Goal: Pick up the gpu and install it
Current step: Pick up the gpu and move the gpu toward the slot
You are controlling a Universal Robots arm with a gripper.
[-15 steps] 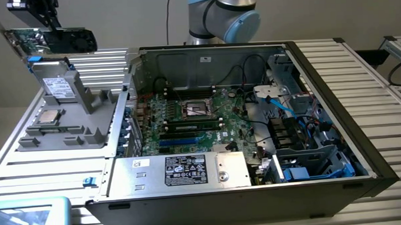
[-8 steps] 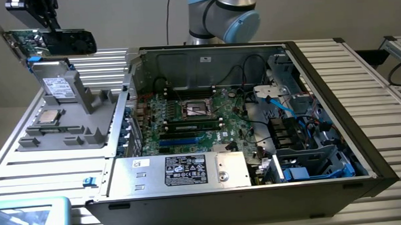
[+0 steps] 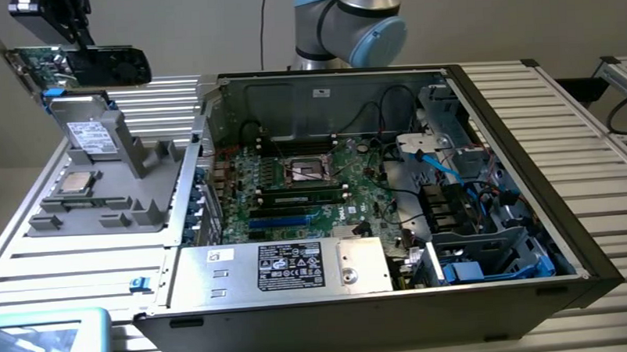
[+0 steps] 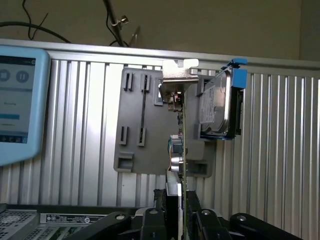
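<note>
Nearest the exterior camera, a blue-framed screen (image 3: 37, 338) is lying at the front edge of the bench (image 3: 573, 120). Just behind it the open computer case (image 3: 524, 239) is lying on its side, showing its silver power supply (image 3: 295, 267) and, deeper in, the large green motherboard (image 3: 293, 184). Beside the case, toward the exterior view's left, a grey holder (image 3: 105, 179) is resting on the bench, carrying a small square silver chip (image 3: 77, 182) and, at its far end, a hard drive (image 3: 86, 135) in a blue-clipped frame. Above that far end the gripper (image 3: 80, 45) is hanging in the air with the gpu (image 3: 101, 64) in it, clear of the holder and well apart from the case, its black cooler facing the camera. In the wrist view the fingers (image 4: 194, 207) are clamping both faces of the card, which is standing edge-on between them and reaching away toward its silver bracket (image 4: 177, 75), with the holder and hard drive lying beyond. At the back of the exterior view, the robot arm (image 3: 350, 22) is rising behind the case.
</note>
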